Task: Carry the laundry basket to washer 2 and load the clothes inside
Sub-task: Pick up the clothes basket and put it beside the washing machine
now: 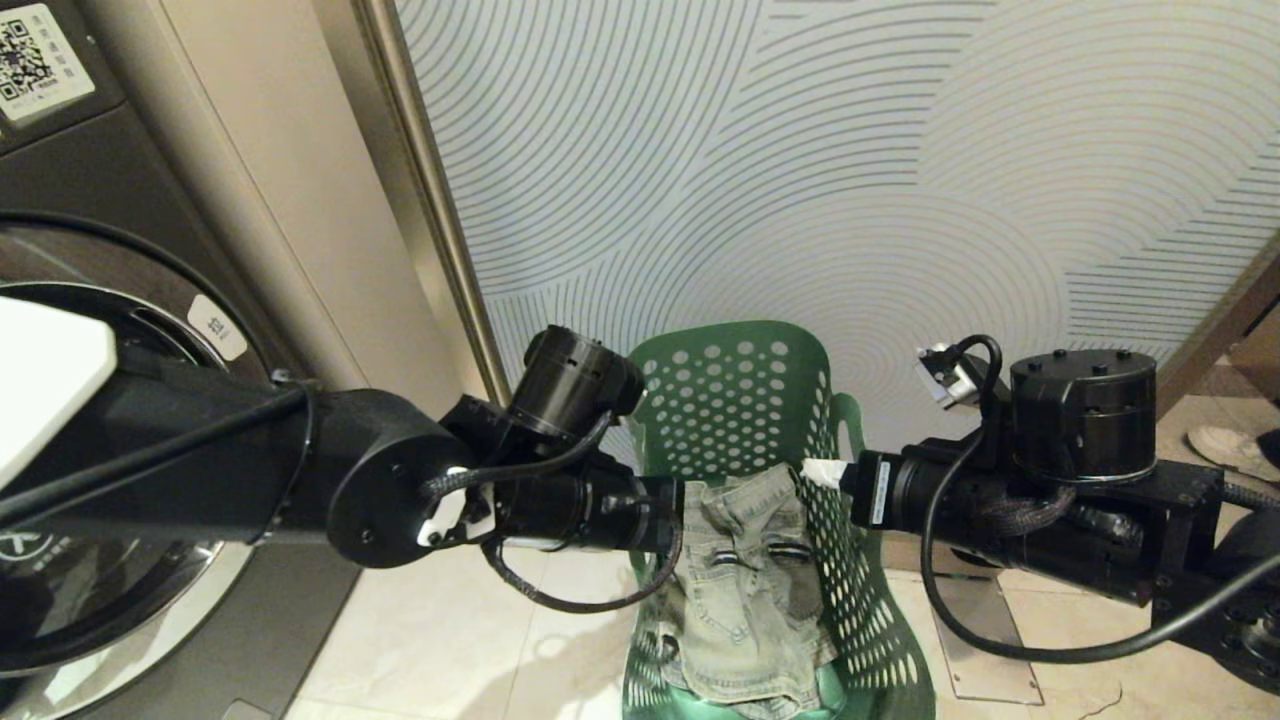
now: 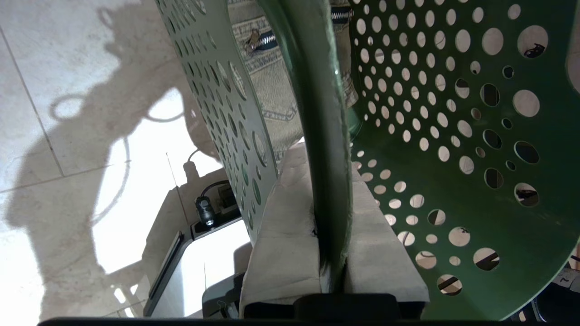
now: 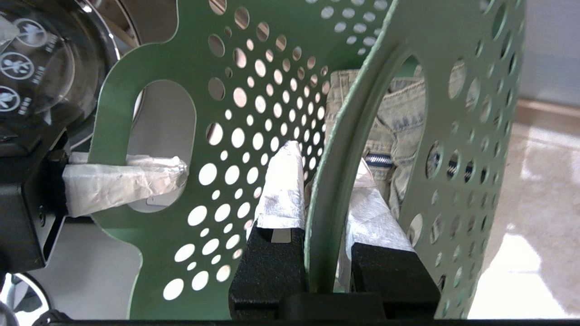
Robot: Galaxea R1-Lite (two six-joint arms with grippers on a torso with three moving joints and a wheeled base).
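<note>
Head view: the green perforated laundry basket (image 1: 740, 400) hangs between both arms, above the pale tiled floor (image 1: 450, 640), in front of a wall panel (image 1: 850, 160) with a curved line pattern. Faded denim clothes (image 1: 745, 590) lie inside the basket. The left gripper (image 1: 672, 515) meets the basket's left rim and the right gripper (image 1: 825, 472) meets its right rim. A washer (image 1: 110, 420) with a round door stands at the left edge, apart from the basket, with a QR-code sticker (image 1: 35, 60) on its upper panel. A shoe (image 1: 1235, 450) of a person shows at the far right. Left wrist view: the left gripper (image 2: 333, 253) has its jaws clenched on the basket's rim edge (image 2: 324, 136), one padded finger on each side of it; the denim with a zipper (image 2: 260, 40) lies just behind the perforated wall. Right wrist view: the right gripper (image 3: 324, 199) has its jaws clenched on the rim band beside the handle opening (image 3: 398, 136), with taped fingertips (image 3: 283, 181) pressing on both faces. The opposite handle slot (image 3: 161, 145) holds the left gripper's taped finger (image 3: 122, 181), and the washer's glass door (image 3: 31, 68) sits beyond.
</note>
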